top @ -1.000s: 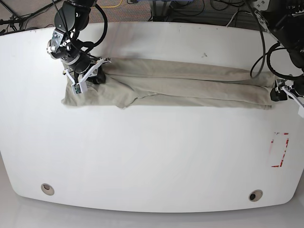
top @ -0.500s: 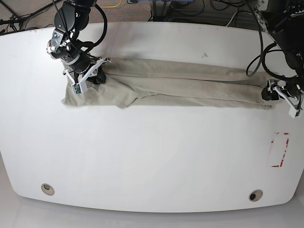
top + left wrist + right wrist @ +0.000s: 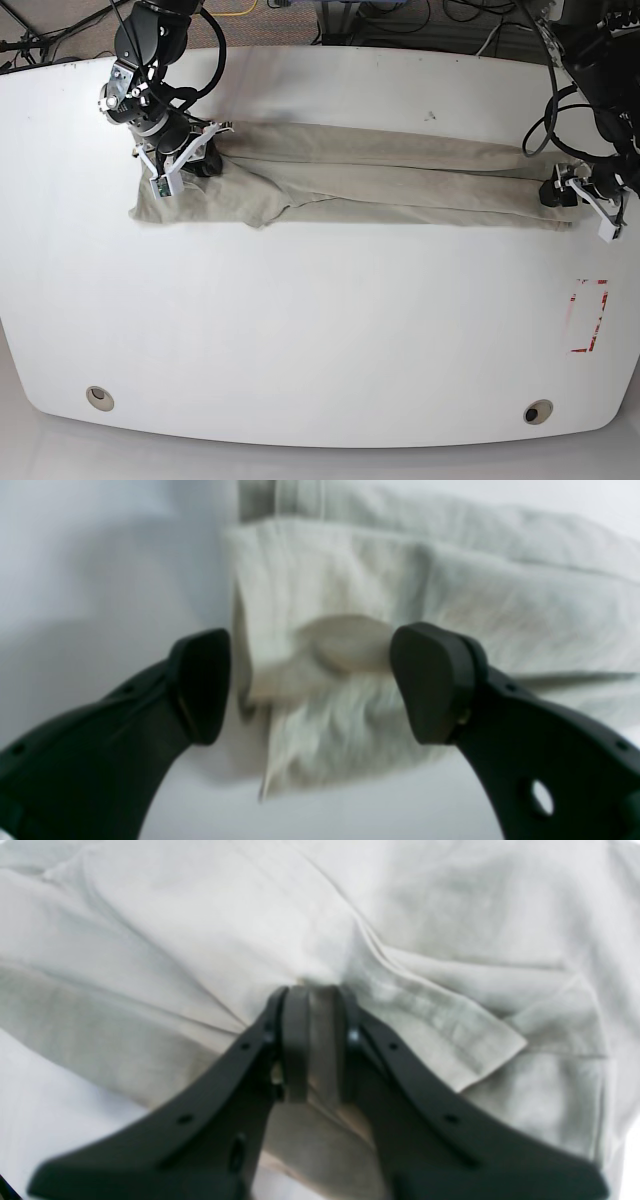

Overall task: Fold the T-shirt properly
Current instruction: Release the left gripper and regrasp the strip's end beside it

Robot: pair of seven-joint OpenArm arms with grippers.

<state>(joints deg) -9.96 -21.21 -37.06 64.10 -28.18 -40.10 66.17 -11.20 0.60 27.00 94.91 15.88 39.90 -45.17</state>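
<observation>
The khaki-beige T-shirt [image 3: 400, 175] lies on the white table [image 3: 320, 330] as a long narrow band running left to right. My right gripper [image 3: 200, 160] is at the band's left end, shut on a bunched fold of cloth; in the right wrist view [image 3: 317, 1040] the fabric [image 3: 200, 940] is pinched between the black fingers [image 3: 295, 1050]. My left gripper [image 3: 556, 193] is at the band's right end. In the left wrist view it [image 3: 310, 685] is open, and its fingers [image 3: 200, 685] straddle the layered corner of the shirt [image 3: 450, 580] without closing on it.
A red-outlined rectangle [image 3: 588, 315] is marked on the table near the right edge. Two round holes [image 3: 99, 398] [image 3: 538, 411] sit near the front edge. Cables [image 3: 400, 15] lie beyond the far edge.
My left gripper has moved leftward from beyond the shirt's right end to over its corner. My right gripper and the shirt have stayed put.
</observation>
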